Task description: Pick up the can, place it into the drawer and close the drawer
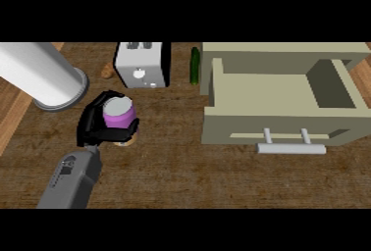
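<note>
Wrapping the black left robot hand point(101, 128) around a purple cylindrical can with a pale grey lid point(119, 112), fingers and thumb curled about its sides, at the left of the brown wood-grain worktop point(188, 176). Holding the can roughly upright, long axis pointing up toward the head view, lid showing. Not possible to tell whether lifted or standing on the worktop. Reaching in on a grey forearm point(72, 181) from 7 o'clock. Seeing nothing of the right robot hand.

Looking to 3 o'clock from the can for the goal: a beige box-shaped drawer point(279, 120), pulled open, hollow facing up, well apart from the robot hand. Carrying a pale grey bar handle point(291, 148) on the near front wall. Judging the coming move as a sideways carry toward 3 o'clock, high enough to pass over the drawer's left wall, then a lowering into the hollow.

Noting what surrounds the route: a small tan lump point(127, 142) clear of the robot hand at 11 o'clock. Standing at 12 to 1 o'clock, a white and black boxy toaster point(141, 68), near but off the straight path. Lying between toaster and drawer, a slim dark green stick-like thing point(194, 66), at 2 o'clock. Filling 10 o'clock, a large white cylinder point(39, 73). Finding nothing on the worktop directly between can and drawer.
</note>
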Motion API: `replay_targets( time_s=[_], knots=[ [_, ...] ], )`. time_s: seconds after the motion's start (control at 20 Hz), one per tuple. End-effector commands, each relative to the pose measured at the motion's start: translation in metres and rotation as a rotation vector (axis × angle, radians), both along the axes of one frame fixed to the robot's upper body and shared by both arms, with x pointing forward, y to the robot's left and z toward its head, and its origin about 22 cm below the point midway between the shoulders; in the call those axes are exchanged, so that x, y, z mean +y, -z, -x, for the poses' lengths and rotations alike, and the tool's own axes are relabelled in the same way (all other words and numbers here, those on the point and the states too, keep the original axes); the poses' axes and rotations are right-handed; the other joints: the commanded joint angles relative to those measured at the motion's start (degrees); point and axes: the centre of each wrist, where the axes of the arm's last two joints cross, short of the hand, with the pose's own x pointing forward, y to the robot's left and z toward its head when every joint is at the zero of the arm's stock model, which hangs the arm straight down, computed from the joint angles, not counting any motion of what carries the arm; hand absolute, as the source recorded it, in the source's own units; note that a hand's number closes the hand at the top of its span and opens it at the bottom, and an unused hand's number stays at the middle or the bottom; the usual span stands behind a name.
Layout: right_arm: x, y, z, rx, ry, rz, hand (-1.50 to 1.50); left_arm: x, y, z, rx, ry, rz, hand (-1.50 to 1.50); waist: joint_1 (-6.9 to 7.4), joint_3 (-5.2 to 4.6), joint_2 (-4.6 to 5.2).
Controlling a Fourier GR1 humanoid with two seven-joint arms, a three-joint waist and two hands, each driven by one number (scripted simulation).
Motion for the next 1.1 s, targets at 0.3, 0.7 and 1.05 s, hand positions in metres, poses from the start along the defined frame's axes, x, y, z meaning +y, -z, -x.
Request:
replay_targets(
  time_s=[0.3,0.7,1.05],
  knots=[
    [-0.011,0.003,-0.011,-0.009,-0.013,-0.003,-1.5,-0.076,-0.108,-0.006,-0.091,0.058,-0.052,1.5,-0.67,-0.05,0.26],
    [-0.014,-0.009,0.002,-0.014,-0.003,0.015,-1.5,-0.142,-0.19,-0.031,-0.112,0.1,-0.085,1.5,-1.72,-0.05,0.35],
    [-0.003,-0.001,0.002,-0.024,-0.005,0.017,-1.5,-0.185,-0.209,-0.043,-0.133,0.124,-0.118,1.5,-1.84,-0.08,0.49]
  ],
)
